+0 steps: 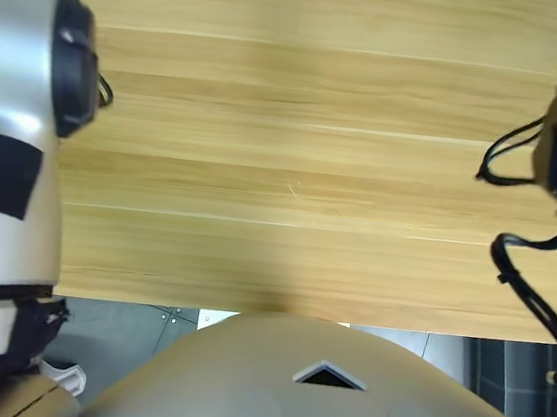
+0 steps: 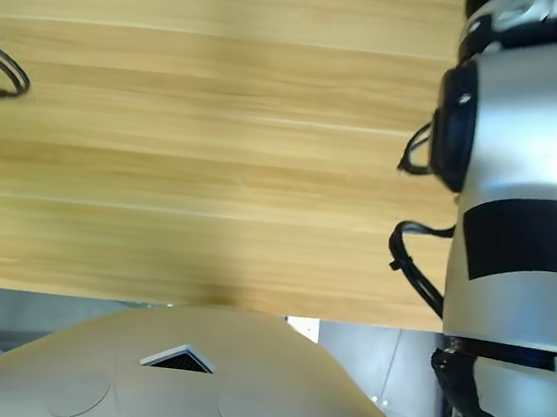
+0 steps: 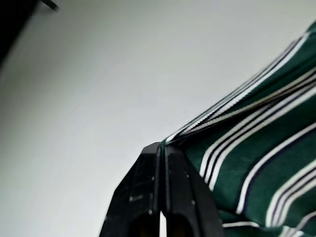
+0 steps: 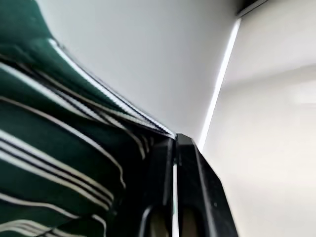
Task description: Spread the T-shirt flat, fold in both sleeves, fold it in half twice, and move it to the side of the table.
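Note:
The T-shirt (image 3: 256,163) is dark green with thin white and navy stripes, and it is held up in the air against a pale wall. My left gripper (image 3: 162,148) is shut on one edge of the T-shirt. My right gripper (image 4: 174,140) is shut on another edge of the T-shirt (image 4: 54,143), whose cloth hangs away from the black fingertips. In the eye views both arms stand raised at the left and right borders, above the wooden table (image 1: 293,170).
The table's front edge (image 1: 276,314) runs just ahead of me, with grey floor below it. Black cables (image 1: 510,164) loop off the right arm. A bright light strip (image 4: 219,81) crosses the wall in the right wrist view.

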